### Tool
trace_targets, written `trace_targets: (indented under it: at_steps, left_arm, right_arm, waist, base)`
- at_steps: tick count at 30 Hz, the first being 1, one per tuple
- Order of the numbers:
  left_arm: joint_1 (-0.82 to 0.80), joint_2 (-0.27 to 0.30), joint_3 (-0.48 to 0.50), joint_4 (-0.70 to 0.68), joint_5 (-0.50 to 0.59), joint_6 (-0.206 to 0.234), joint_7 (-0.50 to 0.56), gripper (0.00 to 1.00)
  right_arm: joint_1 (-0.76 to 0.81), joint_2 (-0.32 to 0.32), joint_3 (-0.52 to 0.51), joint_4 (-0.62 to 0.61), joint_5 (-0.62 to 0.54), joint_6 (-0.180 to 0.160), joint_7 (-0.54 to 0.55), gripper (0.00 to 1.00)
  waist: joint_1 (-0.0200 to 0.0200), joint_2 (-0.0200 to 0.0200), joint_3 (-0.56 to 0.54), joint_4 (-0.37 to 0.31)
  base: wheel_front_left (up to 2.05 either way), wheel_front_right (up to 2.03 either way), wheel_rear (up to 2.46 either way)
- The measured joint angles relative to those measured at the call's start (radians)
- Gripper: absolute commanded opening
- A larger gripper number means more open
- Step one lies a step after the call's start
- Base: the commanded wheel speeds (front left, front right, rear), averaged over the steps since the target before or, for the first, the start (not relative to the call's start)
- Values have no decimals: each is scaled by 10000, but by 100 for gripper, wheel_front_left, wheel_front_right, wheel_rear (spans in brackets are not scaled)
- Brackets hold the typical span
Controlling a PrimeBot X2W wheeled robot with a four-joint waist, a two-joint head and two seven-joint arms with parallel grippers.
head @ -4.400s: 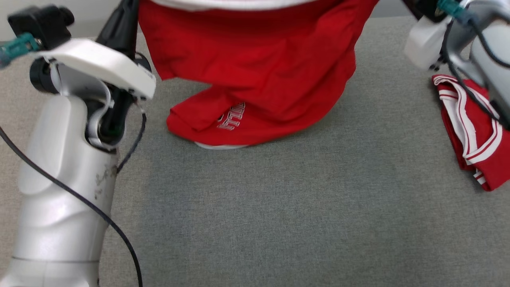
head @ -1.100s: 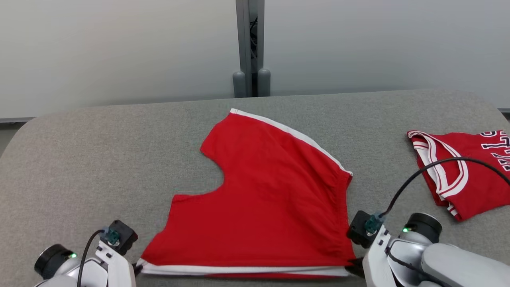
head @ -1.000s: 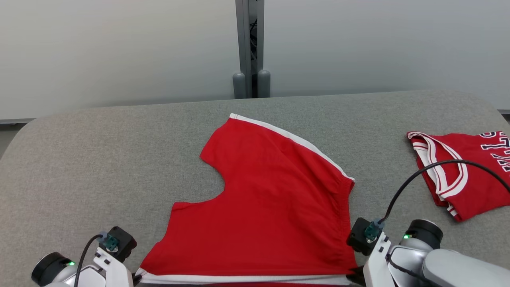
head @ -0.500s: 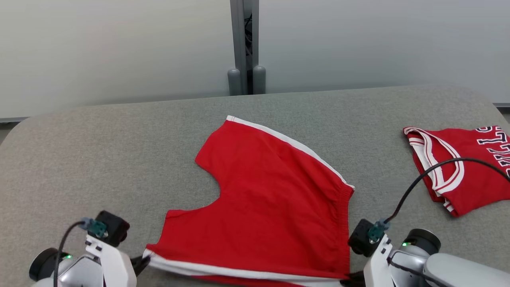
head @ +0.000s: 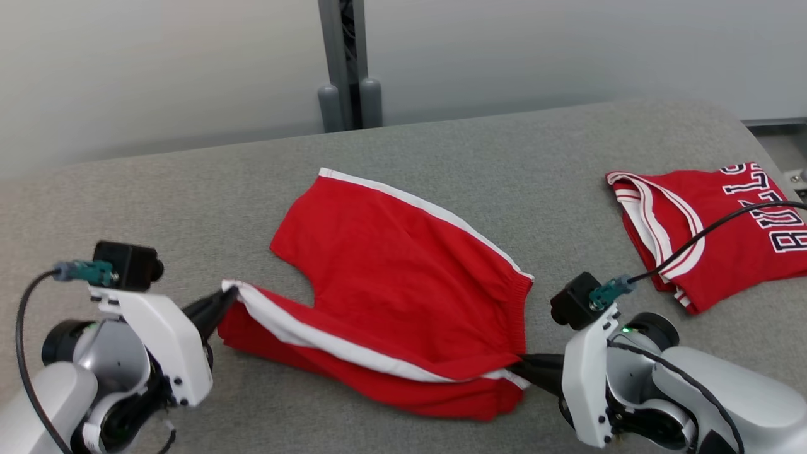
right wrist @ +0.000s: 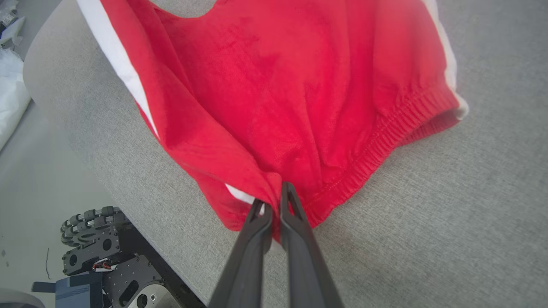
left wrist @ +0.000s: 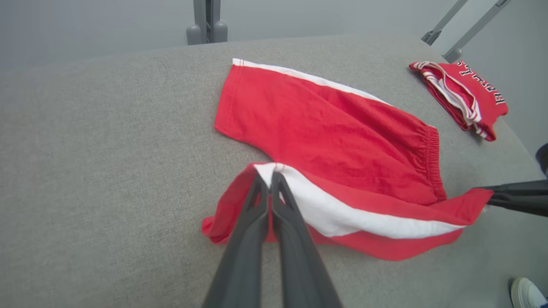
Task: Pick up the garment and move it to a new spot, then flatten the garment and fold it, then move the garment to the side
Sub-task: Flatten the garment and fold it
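The red shorts lie mid-table on the grey padded table, towards its front edge, with the white-striped near side lifted off the surface. The left gripper is clamped on the striped hem corner. The right gripper is clamped on the waistband corner, and the stripe runs between them above a sagging fold of red cloth. A folded red jersey rests by the table's right edge, well apart from the shorts, and the right arm's black cable crosses above it. A grey post stands behind the far edge. The robot's wheeled base sits below the table's edge, and a pale shoe shows on the floor.
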Motion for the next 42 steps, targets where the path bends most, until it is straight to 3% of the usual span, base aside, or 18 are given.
trace_targets:
  at_steps: [8,24,42]
  left_arm:
    - [-1085,-587,430,1047,23,190,-529,0]
    - [-3738,-993,284,3894,909,38,-748,0]
    - [-6375,-918,-872,6195,2483,-663,-234,0]
  right_arm:
    - [-408,740,-418,470,899,0,-562,0]
    - [-1425,1423,-449,1204,1622,0,-1310,0]
    - [-2957,2180,77,1918,1615,0,-2464,0]
  waist:
    - [0,0,472,-547]
    - [-1,0,1670,-1656]
    - [0,0,3006,-2591]
  base:
    - [0,0,0]
    - [0,0,0]
    - [0,0,0]
